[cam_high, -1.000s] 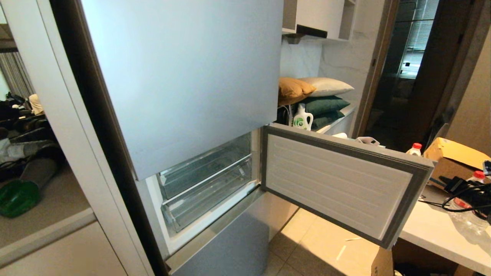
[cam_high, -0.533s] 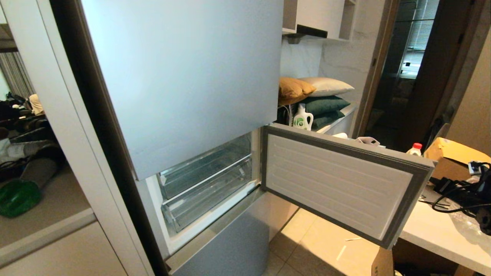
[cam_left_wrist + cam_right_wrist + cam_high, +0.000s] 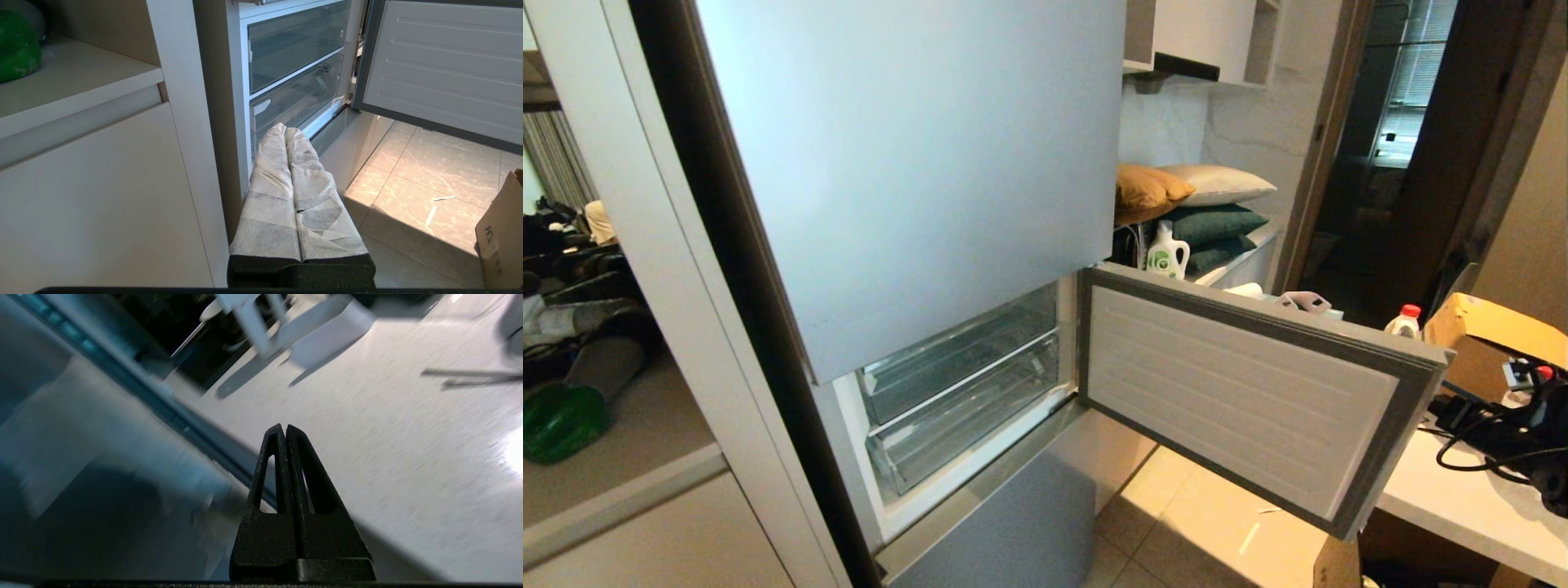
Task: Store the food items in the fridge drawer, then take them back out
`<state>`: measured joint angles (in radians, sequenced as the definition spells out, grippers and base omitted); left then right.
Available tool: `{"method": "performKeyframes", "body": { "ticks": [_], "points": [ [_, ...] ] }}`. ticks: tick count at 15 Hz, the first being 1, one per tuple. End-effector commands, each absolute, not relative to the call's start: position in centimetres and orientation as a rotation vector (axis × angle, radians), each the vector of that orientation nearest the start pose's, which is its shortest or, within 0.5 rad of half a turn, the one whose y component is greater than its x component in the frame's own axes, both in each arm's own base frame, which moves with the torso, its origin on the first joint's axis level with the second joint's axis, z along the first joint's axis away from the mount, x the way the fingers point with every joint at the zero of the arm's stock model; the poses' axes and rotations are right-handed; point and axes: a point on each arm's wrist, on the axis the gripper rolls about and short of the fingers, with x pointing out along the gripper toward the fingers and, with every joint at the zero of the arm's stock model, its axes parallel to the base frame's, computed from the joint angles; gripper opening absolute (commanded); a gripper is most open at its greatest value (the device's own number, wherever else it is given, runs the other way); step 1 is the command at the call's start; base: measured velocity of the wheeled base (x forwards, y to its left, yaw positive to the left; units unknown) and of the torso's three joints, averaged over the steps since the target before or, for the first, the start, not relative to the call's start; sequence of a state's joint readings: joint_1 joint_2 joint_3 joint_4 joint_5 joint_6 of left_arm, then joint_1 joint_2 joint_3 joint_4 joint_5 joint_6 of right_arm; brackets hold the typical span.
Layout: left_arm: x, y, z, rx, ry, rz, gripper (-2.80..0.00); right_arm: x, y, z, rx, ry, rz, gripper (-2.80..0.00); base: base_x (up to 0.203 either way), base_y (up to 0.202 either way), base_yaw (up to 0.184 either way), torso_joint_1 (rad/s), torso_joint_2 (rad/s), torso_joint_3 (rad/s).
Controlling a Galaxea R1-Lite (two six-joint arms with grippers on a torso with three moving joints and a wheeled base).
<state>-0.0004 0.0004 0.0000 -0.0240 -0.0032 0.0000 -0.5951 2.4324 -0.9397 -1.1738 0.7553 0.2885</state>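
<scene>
The biggest risk I see is the open fridge door (image 3: 1241,392). It swings out toward the white counter (image 3: 1462,506), and my right arm (image 3: 1515,425) sits just behind its far corner, with loose black cables (image 3: 1470,449) around it. If I bring this arm to the fridge in a straight line, I think it can hit the door edge or drag the cables over the counter. A smaller risk: the two clear drawers (image 3: 964,392) are pushed in, and their front wall is smooth, so closed fingers may slip when pulling.

The right gripper (image 3: 284,430) is closed on nothing and hangs over the white counter near its edge. The left gripper (image 3: 285,130), with wrapped fingers pressed together and empty, is parked low in front of the lower fridge drawer (image 3: 296,98).

The drawers look empty. A green shape (image 3: 560,420) lies on the beige shelf (image 3: 645,433) to the left of the fridge; I cannot tell whether it is the pepper. I do not see the bun.

The room is a narrow kitchen with a tiled floor (image 3: 1201,523), pillows (image 3: 1192,204), a detergent bottle (image 3: 1166,251) and a cardboard box (image 3: 1490,335).
</scene>
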Motion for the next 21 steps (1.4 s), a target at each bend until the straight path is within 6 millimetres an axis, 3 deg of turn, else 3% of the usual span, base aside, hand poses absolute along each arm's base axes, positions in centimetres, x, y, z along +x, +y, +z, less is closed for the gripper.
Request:
{"method": "performKeyframes", "body": {
  "ticks": [1,6,13,16,19,21],
  "points": [
    [-2.2,0.0,7.5,0.0,-0.014,-0.005,-2.8,33.3,-20.5,0.8,0.494,0.282,0.139,-2.8,0.0,0.0,0.0,0.0,0.0,0.0],
    [-2.2,0.0,7.5,0.0,-0.014,-0.003,-2.8,31.4,-18.5,1.8,0.518,0.318,0.168,-2.8,0.0,0.0,0.0,0.0,0.0,0.0],
    [-2.2,0.0,7.5,0.0,-0.014,-0.005,-2.8,24.7,-12.4,3.6,0.404,0.39,0.411,-2.8,0.0,0.0,0.0,0.0,0.0,0.0],
    [-2.2,0.0,7.5,0.0,-0.014,-0.004,-2.8,25.5,-9.6,3.5,0.374,0.416,0.512,-2.8,0.0,0.0,0.0,0.0,0.0,0.0],
    [-2.2,0.0,7.5,0.0,-0.014,-0.004,-2.8,26.7,-7.7,2.2,0.345,0.426,0.547,-2.8,0.0,0.0,0.0,0.0,0.0,0.0],
    [-2.2,0.0,7.5,0.0,-0.014,-0.005,-2.8,27.4,-5.0,0.8,0.304,0.419,0.601,-2.8,0.0,0.0,0.0,0.0,0.0,0.0]
  ]
}}
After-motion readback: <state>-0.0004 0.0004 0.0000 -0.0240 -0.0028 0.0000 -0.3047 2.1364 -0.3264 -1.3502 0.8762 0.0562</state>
